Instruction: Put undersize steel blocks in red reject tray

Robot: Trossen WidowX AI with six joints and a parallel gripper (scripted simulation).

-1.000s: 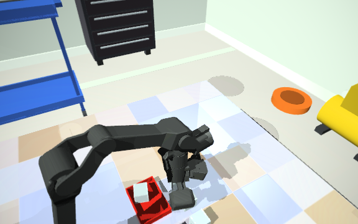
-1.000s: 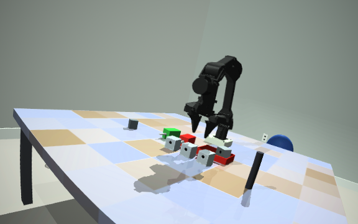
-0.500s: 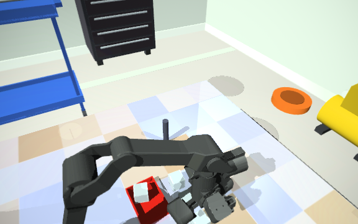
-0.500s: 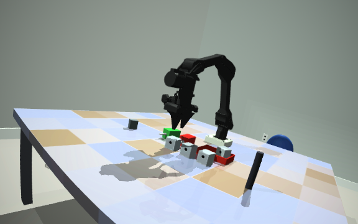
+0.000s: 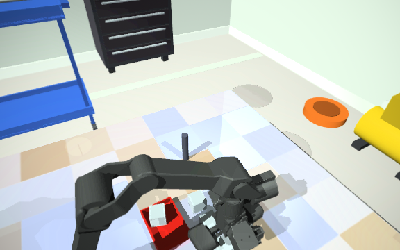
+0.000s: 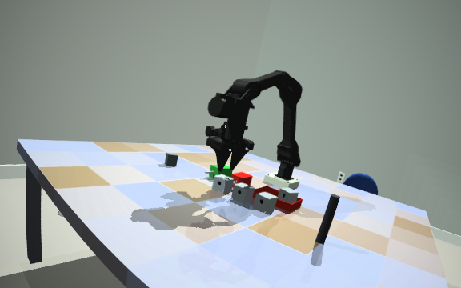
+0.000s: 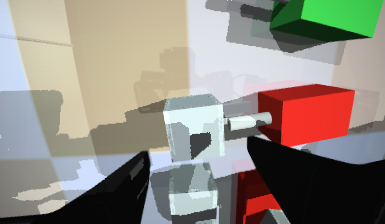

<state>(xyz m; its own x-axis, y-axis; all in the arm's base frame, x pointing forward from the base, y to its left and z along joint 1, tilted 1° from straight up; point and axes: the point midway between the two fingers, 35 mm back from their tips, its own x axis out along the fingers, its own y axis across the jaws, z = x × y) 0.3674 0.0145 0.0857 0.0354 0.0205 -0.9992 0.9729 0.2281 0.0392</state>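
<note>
The gripper [image 5: 222,234] [image 6: 226,170] [image 7: 198,150] is open, with its two fingers wide apart, and it holds nothing. The green gauge [image 6: 214,171] [image 7: 338,20] is on the table [image 6: 134,208], near the fingers in the outside view; I can't tell if they touch it. The red block with a peg [image 6: 242,177] [image 7: 315,115] sits just beside it.

One steel block [image 5: 157,215] [image 6: 288,194] [image 7: 275,216] is in the red tray [image 5: 172,237] [image 6: 288,206] [image 7: 258,204]. To the tray's left, in the outside view, three more make a row: a left block [image 6: 222,184] [image 7: 193,125], a middle block [image 6: 242,195] [image 7: 193,195] and a right block [image 5: 197,201] [image 6: 265,202].
</note>
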